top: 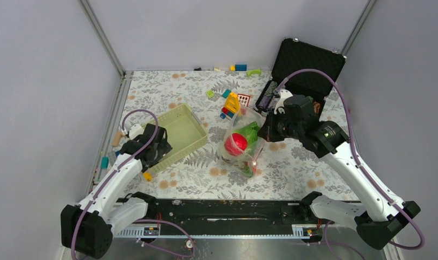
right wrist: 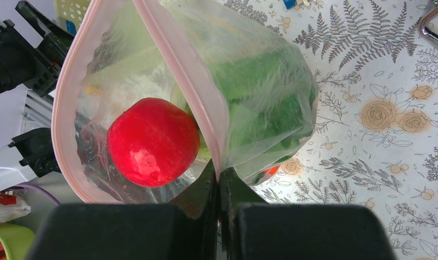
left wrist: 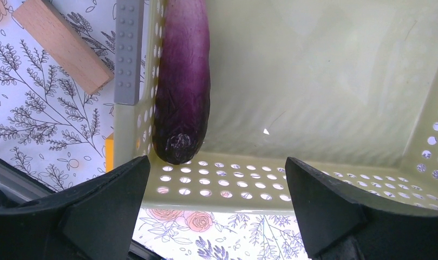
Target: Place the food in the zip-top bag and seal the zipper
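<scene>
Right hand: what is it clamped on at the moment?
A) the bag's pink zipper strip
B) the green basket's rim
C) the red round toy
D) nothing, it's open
A: in the right wrist view the right hand is shut on the zipper at the mouth of the zip-top bag, with the red round toy lying inside.

One zip-top bag; one red fruit; one purple eggplant; one basket; one black case.
</scene>
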